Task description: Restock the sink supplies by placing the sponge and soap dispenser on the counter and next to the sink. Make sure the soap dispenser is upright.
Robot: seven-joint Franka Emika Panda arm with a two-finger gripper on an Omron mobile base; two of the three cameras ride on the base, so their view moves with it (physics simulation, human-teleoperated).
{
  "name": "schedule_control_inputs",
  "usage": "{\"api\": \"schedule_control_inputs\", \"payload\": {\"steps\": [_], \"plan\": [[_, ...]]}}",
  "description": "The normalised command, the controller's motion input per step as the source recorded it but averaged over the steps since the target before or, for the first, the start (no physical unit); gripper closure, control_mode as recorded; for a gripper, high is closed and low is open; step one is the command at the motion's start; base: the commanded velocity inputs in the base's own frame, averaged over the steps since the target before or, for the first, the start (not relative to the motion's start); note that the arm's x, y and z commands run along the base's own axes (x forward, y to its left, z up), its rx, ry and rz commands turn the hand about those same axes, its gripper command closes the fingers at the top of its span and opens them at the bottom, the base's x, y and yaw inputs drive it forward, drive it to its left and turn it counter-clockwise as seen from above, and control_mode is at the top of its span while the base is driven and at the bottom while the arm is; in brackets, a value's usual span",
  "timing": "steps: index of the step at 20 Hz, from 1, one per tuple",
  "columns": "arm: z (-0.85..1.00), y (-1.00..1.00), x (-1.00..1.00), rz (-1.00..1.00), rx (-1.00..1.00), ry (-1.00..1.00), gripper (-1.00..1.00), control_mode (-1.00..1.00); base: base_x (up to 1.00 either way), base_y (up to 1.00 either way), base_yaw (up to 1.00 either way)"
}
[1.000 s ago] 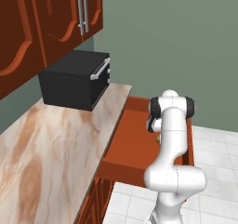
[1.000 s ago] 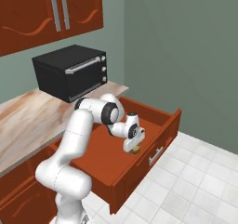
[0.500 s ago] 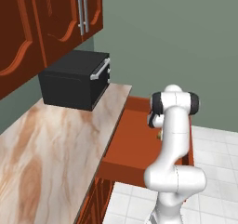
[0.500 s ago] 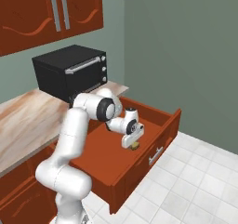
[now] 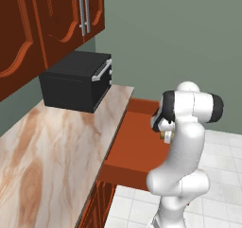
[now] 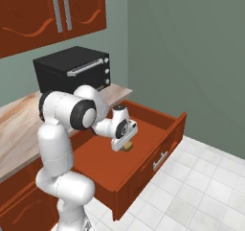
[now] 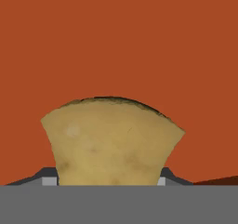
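The gripper (image 6: 125,144) is closed on the sponge (image 7: 111,141), its two tips pressed against the tan block's sides at the bottom of the hand view. In the right base view the sponge shows as a small tan lump under the hand, held above the floor of the open drawer (image 6: 143,129). Whether it is fully clear of the drawer floor is hard to tell, though the hand view shows plain red-brown wood behind it with a margin above and to the sides.

The step in hand looks like carrying the sponge out of the drawer to the worktop (image 5: 52,146). To do it well, lift straight up first until the sponge is above the drawer's front wall and the worktop edge, then swing left over the marble. The sponge is soft, so a firm squeeze should be kept; it seems gripped near one end, and a quick swing could let it pivot or slip.

The microwave (image 5: 75,80) stands at the far end of the worktop, under the wall cabinets (image 5: 52,23), so keep the path low and short of it. The sink and soap dispenser are outside these pictures; the base will probably have to drive along the worktop before the sponge can be set down.
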Motion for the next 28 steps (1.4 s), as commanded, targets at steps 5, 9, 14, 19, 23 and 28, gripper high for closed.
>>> {"api": "schedule_control_inputs", "payload": {"steps": [5,9,14,19,23,28], "plan": [[0.91,0.37,-0.71,0.00,0.00,-0.01,1.00,-1.00,0.00,0.00,0.00],[0.92,0.36,-0.62,0.00,0.00,0.00,1.00,-1.00,0.00,0.00,0.00],[0.81,0.34,-0.43,0.00,0.00,0.00,1.00,-1.00,0.00,0.00,0.00],[0.25,0.06,-0.30,0.00,0.00,-0.01,1.00,-1.00,0.00,0.00,0.00],[0.00,0.06,0.00,0.03,-0.01,0.01,1.00,-1.00,0.00,0.00,0.00],[0.00,0.00,-0.12,-0.03,0.00,-0.04,1.00,1.00,-0.12,0.00,-0.05]]}}
